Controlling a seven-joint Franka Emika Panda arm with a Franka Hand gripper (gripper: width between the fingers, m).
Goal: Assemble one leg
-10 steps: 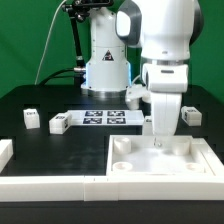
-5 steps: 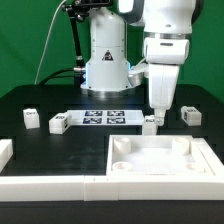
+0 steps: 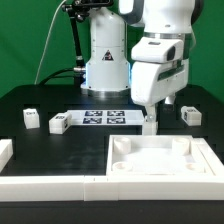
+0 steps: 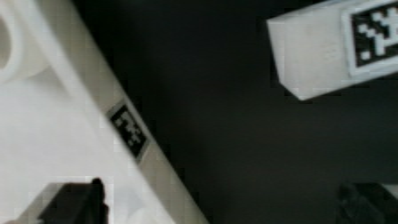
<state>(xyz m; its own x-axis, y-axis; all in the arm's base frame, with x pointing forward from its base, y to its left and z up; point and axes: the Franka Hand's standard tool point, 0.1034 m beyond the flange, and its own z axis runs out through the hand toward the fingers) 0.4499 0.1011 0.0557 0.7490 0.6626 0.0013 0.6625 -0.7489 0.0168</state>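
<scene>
we saw gripper [image 4: 217, 205] fingers apart, empty; leg [image 4: 331, 50] just beside it, exterior view's centre-right, not between them.

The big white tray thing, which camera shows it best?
The exterior view. There the whole tray shows, recessed corners and all, lying on the table below the arm. The wrist view catches only a slanted strip of the tray along one edge, with a small marker tag on its side.

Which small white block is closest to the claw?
The small white block just beside the claw, by the big white tray's edge; the others stand well aside.
</scene>
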